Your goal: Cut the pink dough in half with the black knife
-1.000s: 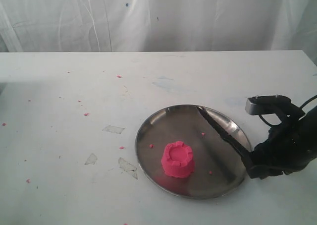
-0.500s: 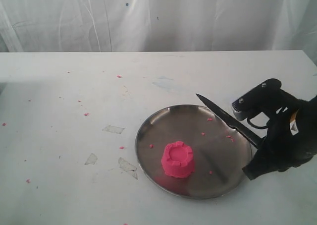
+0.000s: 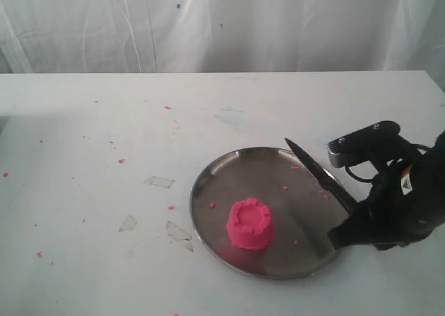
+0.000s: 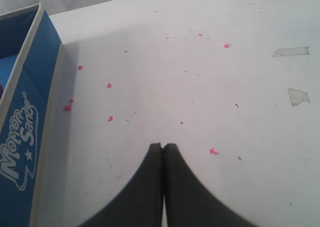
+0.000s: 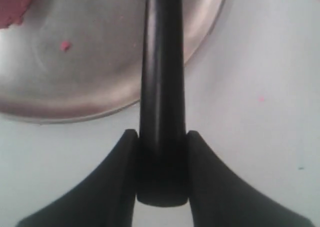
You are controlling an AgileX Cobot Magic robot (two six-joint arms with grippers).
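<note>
Nearest to you, your right gripper (image 5: 161, 152) has its fingers clamped on the handle of the black knife (image 3: 321, 177), one on each side, and the right wrist view shows the handle running straight out over the rim of the steel plate (image 3: 208, 218). In the exterior view the blade is lifted clear of the plate, slanting up and away from the gripper with its point above the plate's far right edge. So you are in the carry step: the knife is in hand and raised, and the cut is not yet begun. The pink dough (image 3: 249, 224) sits whole on the front left part of the plate, a small castle-shaped lump with a notched rim, well apart from the blade. Your next move, as I judge it, calls for swinging the blade leftward across the plate until it lies over the middle of the lump, levelling the edge, then pressing straight down; the dough looks soft, so it may smear or slide on the smooth steel if you come in at an angle. Compared with half a second ago, the wrist has dropped lower and the knife tip has shifted a little to the right. Farther off, your left gripper (image 4: 163, 147) hangs idle with its fingers pressed together on nothing, over crumb-speckled table (image 3: 104, 121) beside a blue box (image 4: 25, 112).
</note>
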